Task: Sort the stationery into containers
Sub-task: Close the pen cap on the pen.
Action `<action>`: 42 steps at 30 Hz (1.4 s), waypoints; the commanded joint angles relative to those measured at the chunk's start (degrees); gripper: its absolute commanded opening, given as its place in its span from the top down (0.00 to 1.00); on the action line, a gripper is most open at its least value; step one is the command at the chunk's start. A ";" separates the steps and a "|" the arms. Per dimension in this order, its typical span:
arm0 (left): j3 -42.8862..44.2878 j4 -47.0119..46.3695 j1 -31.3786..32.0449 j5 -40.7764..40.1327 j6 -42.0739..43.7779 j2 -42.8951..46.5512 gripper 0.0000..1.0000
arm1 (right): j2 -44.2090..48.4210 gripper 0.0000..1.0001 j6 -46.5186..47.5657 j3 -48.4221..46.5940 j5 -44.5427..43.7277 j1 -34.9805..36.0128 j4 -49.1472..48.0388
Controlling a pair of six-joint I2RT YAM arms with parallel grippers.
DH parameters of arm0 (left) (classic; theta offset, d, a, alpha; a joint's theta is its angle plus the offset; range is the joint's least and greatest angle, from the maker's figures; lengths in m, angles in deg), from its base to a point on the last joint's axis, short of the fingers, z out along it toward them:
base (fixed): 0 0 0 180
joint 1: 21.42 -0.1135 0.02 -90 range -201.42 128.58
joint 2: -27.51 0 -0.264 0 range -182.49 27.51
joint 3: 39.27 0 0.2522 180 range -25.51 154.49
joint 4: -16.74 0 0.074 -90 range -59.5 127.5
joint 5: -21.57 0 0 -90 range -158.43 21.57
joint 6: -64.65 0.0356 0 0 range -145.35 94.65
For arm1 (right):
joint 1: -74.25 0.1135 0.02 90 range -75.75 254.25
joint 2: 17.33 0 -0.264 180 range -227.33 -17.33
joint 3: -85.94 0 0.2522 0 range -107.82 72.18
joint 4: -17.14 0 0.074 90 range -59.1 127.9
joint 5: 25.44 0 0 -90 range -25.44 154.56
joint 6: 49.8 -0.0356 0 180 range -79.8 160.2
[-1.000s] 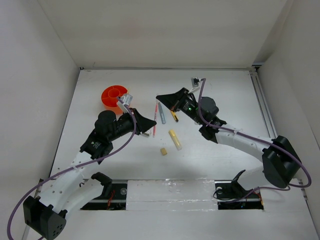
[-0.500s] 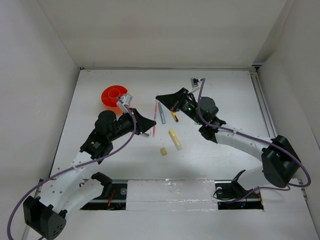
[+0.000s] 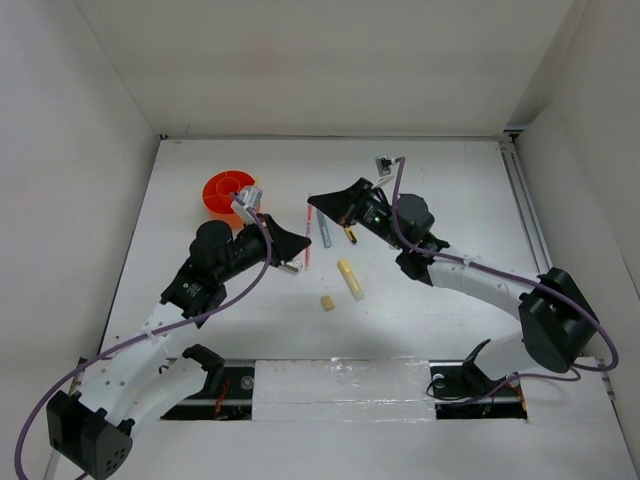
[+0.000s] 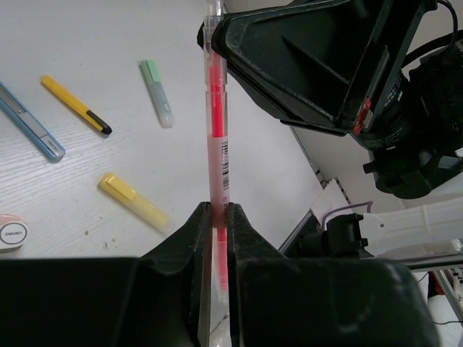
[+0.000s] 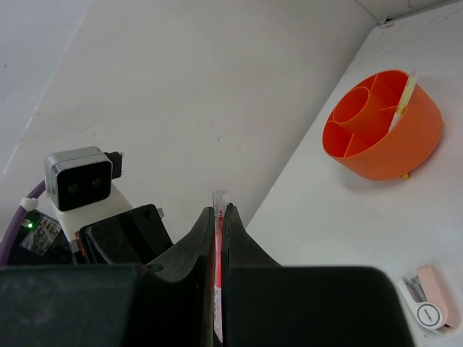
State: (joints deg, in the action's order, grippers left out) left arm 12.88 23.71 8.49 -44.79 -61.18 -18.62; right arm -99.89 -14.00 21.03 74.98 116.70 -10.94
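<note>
The pink-red pen [image 3: 308,240] is gripped at both ends. Its near end is clamped between the fingers of the left gripper [image 4: 219,214], and its far, clear-capped end is pinched by the right gripper [image 5: 218,217]. Both sets of jaws are closed tight on the barrel.

Over the last second the two arms have barely moved, and the pen has stayed between the two claws. It seems to be lifted off the table, though the overhead view does not settle that. This looks like a shared carry or a handover, and one claw will have to let go before the pen can be dropped in.

The orange cup [image 3: 228,193] stands beyond and to the left of the left gripper, near it but not under the pen. One pale pen [image 5: 402,97] already leans in a compartment.

On the table near the right gripper lie the pale yellow marker [image 3: 350,279] and the tan eraser [image 3: 326,302], both unsorted.
</note>
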 commanded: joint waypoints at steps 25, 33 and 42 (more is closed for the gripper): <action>9.85 -3.77 0.15 -7.82 6.57 0.51 1.00 | -3.21 1.00 5.77 -1.66 8.04 4.30 8.70; 15.83 3.25 0.15 -8.43 11.57 -1.06 1.00 | -4.36 1.00 7.52 -2.19 9.36 6.59 11.43; 18.30 7.40 2.61 -14.06 14.48 -1.07 1.00 | -2.08 1.00 9.28 -2.19 11.03 6.59 14.86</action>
State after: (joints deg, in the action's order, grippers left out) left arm 25.19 45.24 11.57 -52.75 -49.31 -20.81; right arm -102.04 -7.57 17.66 76.92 119.78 -7.10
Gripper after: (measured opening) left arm 0.036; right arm 0.044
